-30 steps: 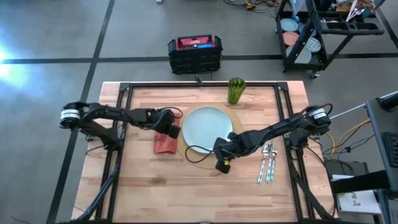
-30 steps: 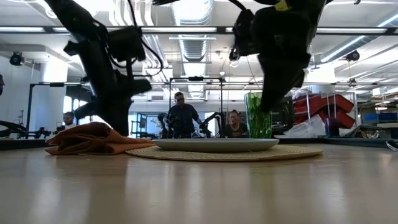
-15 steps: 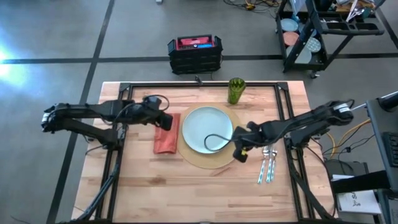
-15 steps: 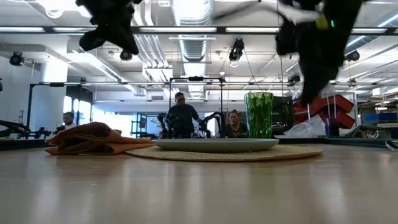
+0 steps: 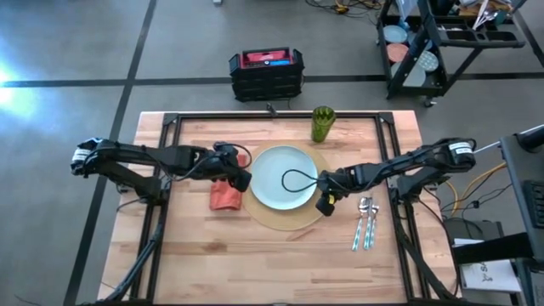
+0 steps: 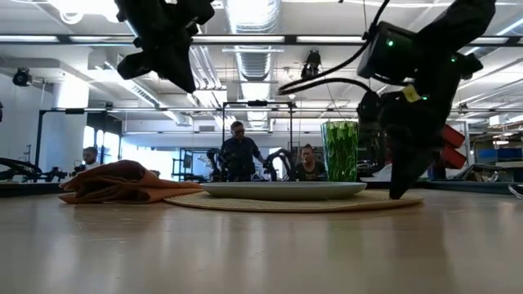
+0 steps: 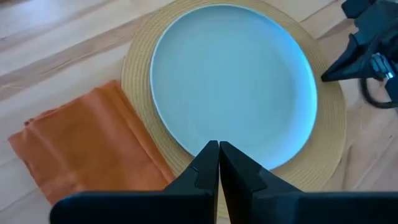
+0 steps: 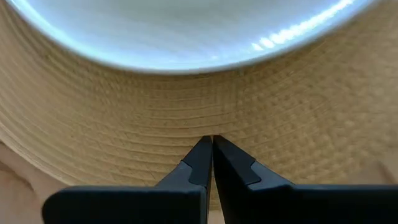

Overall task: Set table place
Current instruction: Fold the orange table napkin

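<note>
Light-wood planks of the table (image 5: pixel 280 255) fill the middle of the high view, with the placemat (image 5: pixel 316 211), plate (image 5: pixel 272 183), napkin (image 5: pixel 223 197) left of it, cutlery (image 5: pixel 365 223) lower right and green cup (image 5: pixel 322 124) above. The right gripper (image 5: pixel 325 202), fingers pressed together, noses the mat's right edge; the left gripper (image 5: pixel 240 180), also closed, hovers by the plate's left rim. I'd judge the plate fragile, best taken at its rim, the woven mat floppy. Which utensil lies where is hard to tell.

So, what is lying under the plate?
The plate lies on the round tan placemat, whose woven rim shows all around it. Anything on the mat's middle is covered by the plate.
</note>
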